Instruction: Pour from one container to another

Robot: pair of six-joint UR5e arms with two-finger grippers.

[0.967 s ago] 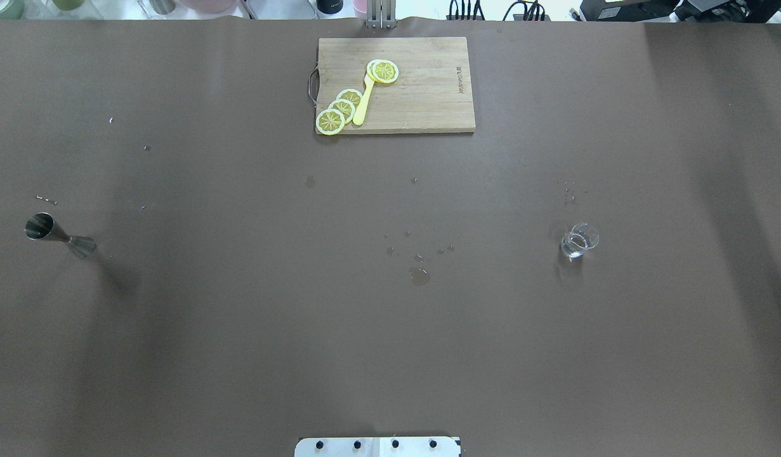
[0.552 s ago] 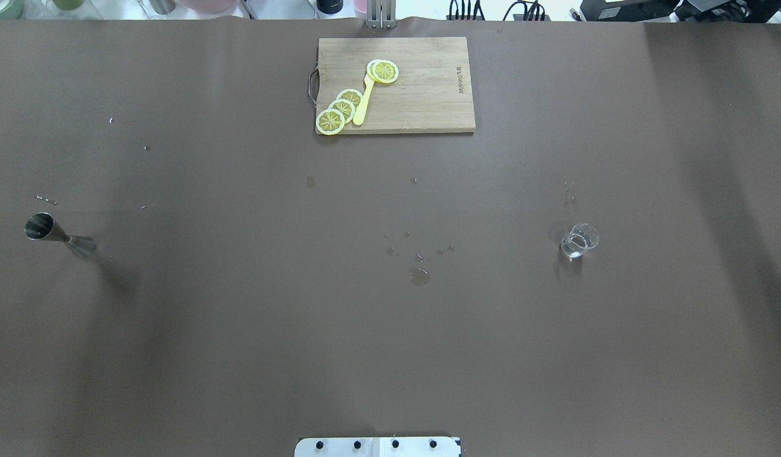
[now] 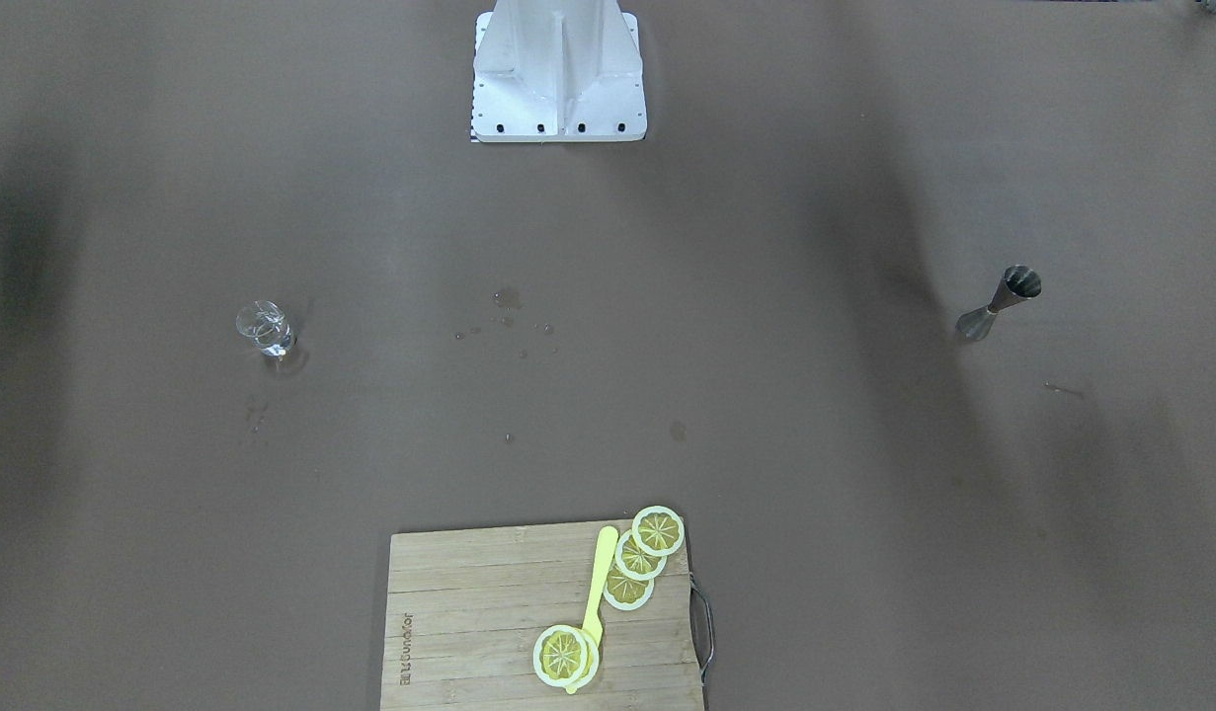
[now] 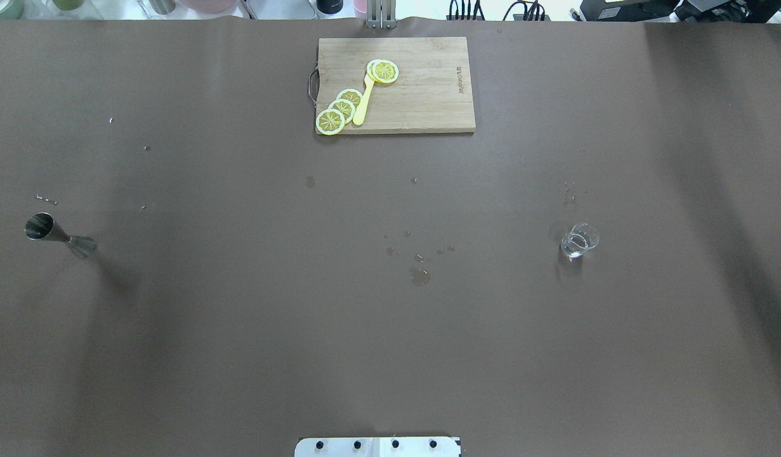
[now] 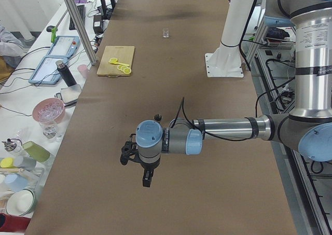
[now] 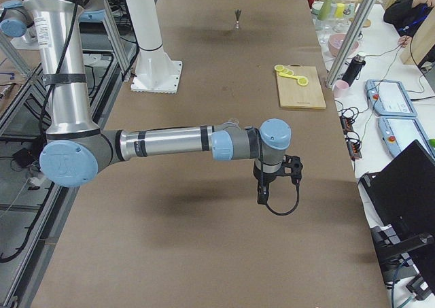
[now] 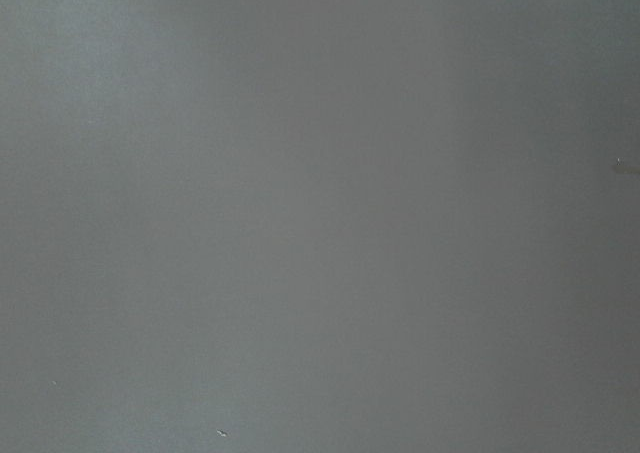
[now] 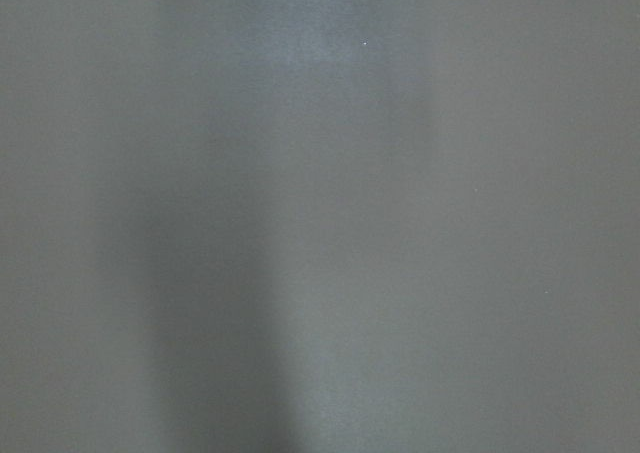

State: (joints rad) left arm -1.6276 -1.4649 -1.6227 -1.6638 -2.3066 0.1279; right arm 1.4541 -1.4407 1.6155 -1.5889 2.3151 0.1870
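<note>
Fingers (image 5: pixel 147 177) of left gripper (image 5: pixel 146 183) and right gripper (image 6: pixel 261 199): spread impossible to tell, both hung above table (image 4: pixel 390 349). Jigger (image 4: pixel 60 236) far left, glass (image 4: pixel 579 240) far right, well apart, unmoved since 1 second before; pour not begun.

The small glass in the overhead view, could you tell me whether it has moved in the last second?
No. The small glass stands where it was, still to the right of the wet patch and equally far from the cutting board.
</note>
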